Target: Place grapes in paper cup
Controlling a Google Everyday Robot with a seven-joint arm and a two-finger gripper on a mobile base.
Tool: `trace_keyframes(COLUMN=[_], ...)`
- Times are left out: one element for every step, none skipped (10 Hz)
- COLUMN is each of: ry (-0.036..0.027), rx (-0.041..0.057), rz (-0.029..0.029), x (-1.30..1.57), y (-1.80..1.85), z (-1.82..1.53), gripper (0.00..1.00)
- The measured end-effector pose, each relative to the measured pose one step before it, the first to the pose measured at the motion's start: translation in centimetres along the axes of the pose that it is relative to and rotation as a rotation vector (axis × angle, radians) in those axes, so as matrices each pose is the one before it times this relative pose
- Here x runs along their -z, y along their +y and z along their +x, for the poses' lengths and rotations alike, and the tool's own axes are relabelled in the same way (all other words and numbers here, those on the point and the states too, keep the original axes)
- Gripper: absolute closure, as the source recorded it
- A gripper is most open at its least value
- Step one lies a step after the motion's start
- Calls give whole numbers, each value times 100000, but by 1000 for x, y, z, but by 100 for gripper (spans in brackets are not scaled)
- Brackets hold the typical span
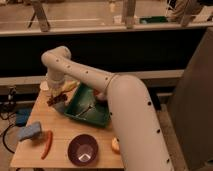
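The scene is dominated by the white robot arm, which is stretched from the lower right across the wooden surface so that its wrist can be brought over the far left corner, where the work is to be done. A green tray lies flat under the arm near the middle of the surface. The large dark purple bowl is set at the front edge, well apart from the wrist and outside the task. At the left edge a blue sponge is laid, with the long red-orange chili pepper just beside it. The gripper is held raised at the back left, beside the tray's upper corner, and its fingers are closed on the grapes, seen as a small dark cluster at the tip; the grip is judged to be kept so that the bunch can be carried. The paper cup is partly hidden behind the wrist at the back left corner, near the grapes, so only a short transfer and release seem to be required.
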Motion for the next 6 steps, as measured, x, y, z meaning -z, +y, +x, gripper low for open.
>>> trace_keyframes(ry=[628,455,622,401,292,305], rx=[297,336,761,871,634,987], rz=[1374,1193,1666,1534,1483,2006], x=[55,29,155,63,102,127], y=[-257,-193,-306,-318,-183,-232], z=[227,233,237,135,271,337], gripper=[95,95,95,95,95,95])
